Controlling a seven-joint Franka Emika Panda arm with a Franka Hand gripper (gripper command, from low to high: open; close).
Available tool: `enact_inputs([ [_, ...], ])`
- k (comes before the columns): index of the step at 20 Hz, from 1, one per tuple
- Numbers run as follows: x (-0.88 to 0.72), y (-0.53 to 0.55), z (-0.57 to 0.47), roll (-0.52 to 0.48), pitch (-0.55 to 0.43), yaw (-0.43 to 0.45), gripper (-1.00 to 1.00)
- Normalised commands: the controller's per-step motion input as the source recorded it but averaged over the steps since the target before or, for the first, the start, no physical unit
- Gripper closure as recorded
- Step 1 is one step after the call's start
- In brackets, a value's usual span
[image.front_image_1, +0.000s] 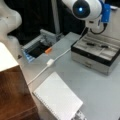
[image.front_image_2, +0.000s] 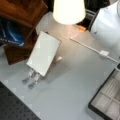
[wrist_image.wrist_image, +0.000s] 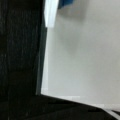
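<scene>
**Overhead, the arm hangs above the tray box; its gripper can't be made out**

Whether the gripper's fingers are apart or together cannot be told. In a front view the white arm (image.front_image_1: 86, 8), with a blue light on its rounded end and a blue part beside it, hangs at the top above a compartmented box (image.front_image_1: 96, 51) with a black rim, grey trays and a small drawer front. The wrist view gives only a pale grey surface, a dark area down the left and bottom, and a white and blue edge at the top.

A white cable (image.front_image_1: 47, 66) with a small white block on it runs across the grey table (image.front_image_1: 100, 90) from near the box toward a front view's left. Just above it an orange object (image.front_image_1: 48, 50) lies at the edge of a dark recess. A white notepad (image.front_image_1: 57, 98) lies near the bottom, beside a brown wooden cabinet (image.front_image_1: 13, 95). In a front view the notepad (image.front_image_2: 44, 52) sits beside the wooden piece (image.front_image_2: 17, 30), a white lampshade (image.front_image_2: 68, 10) glows at the top, and two metal clips (image.front_image_2: 31, 78) poke out beneath the pad.
</scene>
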Motion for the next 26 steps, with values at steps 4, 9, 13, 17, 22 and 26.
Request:
enact_inputs([
  [4,-0.33,-0.28,0.03,-0.064,0.032,-0.098,-1.0],
  [9,-0.22,-0.34,0.02,-0.096,0.055,-0.016,-1.0],
  [13,-0.12,-0.27,-0.01,-0.123,0.047,0.064,-1.0],
  [17,-0.09,-0.22,0.01,-0.199,0.024,0.114,-1.0],
  [22,-0.15,-0.2,0.06,-0.401,-0.011,0.085,-1.0],
  [26,-0.21,-0.1,0.14,-0.455,-0.055,0.035,-1.0],
])
